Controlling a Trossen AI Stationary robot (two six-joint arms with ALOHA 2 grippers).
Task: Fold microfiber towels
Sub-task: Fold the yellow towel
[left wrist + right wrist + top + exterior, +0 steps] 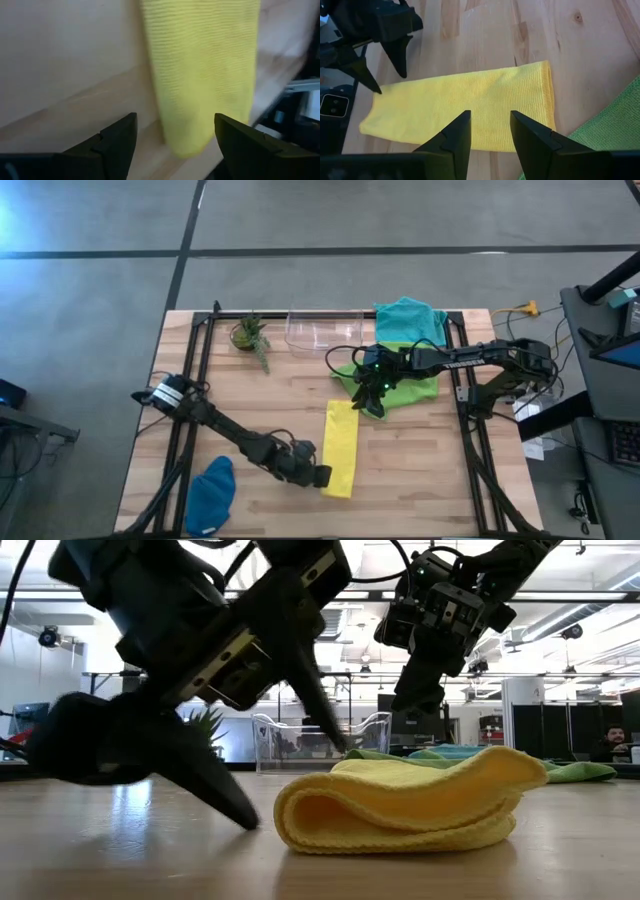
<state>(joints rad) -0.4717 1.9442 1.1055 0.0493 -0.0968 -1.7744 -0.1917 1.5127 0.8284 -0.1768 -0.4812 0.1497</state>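
Nearest the low camera, the left gripper (215, 755) sits low over the tabletop (420, 460), its fingers spread apart and empty, at the near end of the yellow towel (341, 447). That towel lies folded into a long narrow strip, its long axis running from the near edge of the tabletop toward the far edge. From the left wrist camera, the strip's near end shows just ahead of the open fingers (117, 142), not between them.

Going left to right across the tabletop: the dark blue towel (211, 495) lies bunched at the near left corner, well apart from the work. The left gripper (318, 476) comes next, just beside the strip's near end. The strip itself sits in the middle. To its right and farther back, the right gripper (376, 392) hovers over the edge of the lime green towel (405, 386), near the strip's far end. Its fingers (454, 135) stand partly apart with nothing between them, above the yellow cloth. The teal towel (410, 319) lies behind the green one, beside a clear bin (322, 329) and a small plant (249, 335).

The next fold likely has to bring one short end over the other along that long axis. Each arm already has an end within easy reach, the left at the near one, the right at the far one.
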